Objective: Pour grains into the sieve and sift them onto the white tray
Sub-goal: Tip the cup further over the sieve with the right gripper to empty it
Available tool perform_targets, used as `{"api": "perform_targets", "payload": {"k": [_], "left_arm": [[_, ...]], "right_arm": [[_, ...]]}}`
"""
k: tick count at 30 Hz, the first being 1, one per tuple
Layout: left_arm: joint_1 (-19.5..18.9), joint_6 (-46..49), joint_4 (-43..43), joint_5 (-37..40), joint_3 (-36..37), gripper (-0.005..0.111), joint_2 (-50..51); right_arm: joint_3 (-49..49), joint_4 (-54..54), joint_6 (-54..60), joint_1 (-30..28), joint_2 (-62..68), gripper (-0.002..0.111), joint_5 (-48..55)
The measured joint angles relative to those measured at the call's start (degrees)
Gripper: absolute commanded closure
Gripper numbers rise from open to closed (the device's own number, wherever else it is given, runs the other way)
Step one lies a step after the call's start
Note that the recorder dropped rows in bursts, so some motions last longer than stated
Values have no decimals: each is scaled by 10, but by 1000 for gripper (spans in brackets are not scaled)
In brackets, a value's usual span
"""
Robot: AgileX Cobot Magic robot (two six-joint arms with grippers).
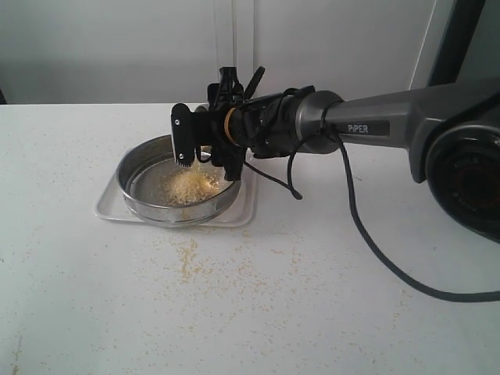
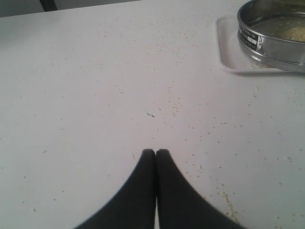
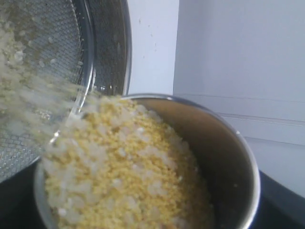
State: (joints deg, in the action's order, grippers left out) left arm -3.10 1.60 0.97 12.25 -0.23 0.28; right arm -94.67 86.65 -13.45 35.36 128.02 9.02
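On the near tabletop (image 1: 234, 328): stray grains (image 1: 187, 262) are lying in a loose yellow scatter, thickest just in front of the tray.
Left pincer (image 2: 156, 152): I am holding its two black fingers pressed together with nothing between them, over a bare stretch of the tabletop and well apart from the tray. I cannot tell whether the tips are touching the surface.
White tray (image 1: 109, 209): it is lying flat on the tabletop and carrying the sieve, with its low rim showing along the sieve's front and sides.
Sieve (image 1: 144, 205): it is sitting upright inside the white tray, its steel ring wall shining and its grey mesh showing where no grains are covering it.
Heap in the sieve: golden-yellow and pale grains are piling into a mound on the mesh, right under my right pincer.
Right pincer (image 1: 207, 160): I am reaching it in from the right over the sieve, with its fingers clamped on the steel cup (image 3: 233, 162).
Steel cup: it is tilting with its mouth toward the mesh, and the grains inside are sliding over its lip and falling in a thin stream onto the mound.
Black cable (image 1: 367, 234): it is drooping from my right arm and trailing across the tabletop.
Wall (image 1: 117, 47): it is standing pale and plain behind the table.
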Motion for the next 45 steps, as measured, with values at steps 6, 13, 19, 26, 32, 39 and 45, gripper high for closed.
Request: {"api": "perform_targets", "payload": {"k": [6, 13, 19, 26, 32, 39, 45], "left_arm": [[0, 0, 0, 0, 0, 107, 0], [0, 0, 0, 0, 0, 107, 0], [0, 0, 0, 0, 0, 107, 0], [0, 0, 0, 0, 0, 107, 0], [0, 0, 0, 0, 0, 107, 0], [0, 0, 0, 0, 0, 107, 0], [0, 0, 0, 0, 0, 107, 0]], "right_arm": [[0, 2, 24, 5, 0, 108, 23], [0, 4, 32, 6, 0, 108, 24], [0, 9, 43, 6, 0, 108, 26], [0, 32, 46, 13, 0, 108, 53], [0, 36, 46, 18, 0, 108, 60], [0, 36, 46, 25, 0, 108, 85], [0, 36, 46, 29, 0, 108, 96]]}}
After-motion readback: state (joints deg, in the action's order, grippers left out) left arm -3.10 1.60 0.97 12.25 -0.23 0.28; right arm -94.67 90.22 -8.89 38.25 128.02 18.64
